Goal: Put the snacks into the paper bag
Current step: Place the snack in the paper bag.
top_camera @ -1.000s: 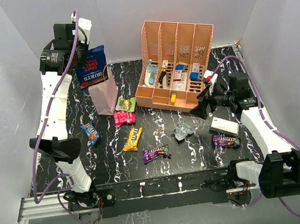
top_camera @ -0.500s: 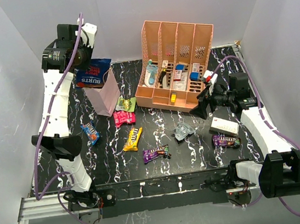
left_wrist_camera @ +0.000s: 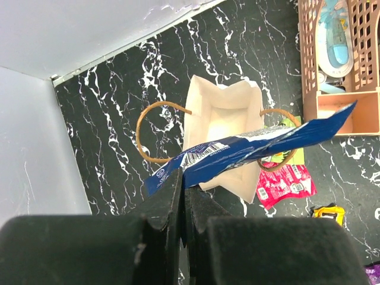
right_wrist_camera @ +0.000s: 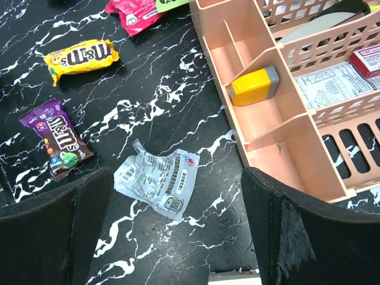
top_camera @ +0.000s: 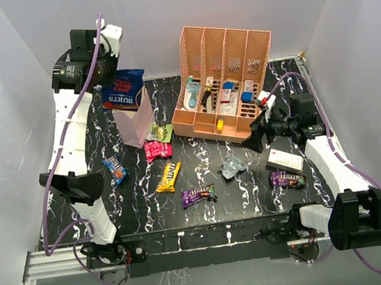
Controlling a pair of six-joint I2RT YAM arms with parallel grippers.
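Observation:
My left gripper [top_camera: 106,78] is shut on one edge of the large blue crisp bag [top_camera: 124,90] and holds it in the air above the open top of the pale pink paper bag [top_camera: 134,126]. In the left wrist view the crisp bag [left_wrist_camera: 249,148] lies edge-on across the paper bag's mouth [left_wrist_camera: 221,113], clamped in my left gripper [left_wrist_camera: 183,178]. On the table lie green [top_camera: 159,132], pink [top_camera: 157,150], blue [top_camera: 116,168], yellow [top_camera: 169,176], purple [top_camera: 198,195], clear-silver [top_camera: 233,166] and a second purple [top_camera: 286,178] packet. My right gripper [top_camera: 256,134] is open and empty above the clear-silver packet [right_wrist_camera: 157,181].
The peach slotted rack [top_camera: 228,81] stands at the back centre, close to the right gripper; its wall [right_wrist_camera: 279,127] fills the right of the right wrist view. A white box [top_camera: 283,161] lies at the right. Grey walls close in the table on three sides.
The left gripper has tipped the blue crisp bag from hanging behind the paper bag to lying flatter over its open top. The right arm has not moved.

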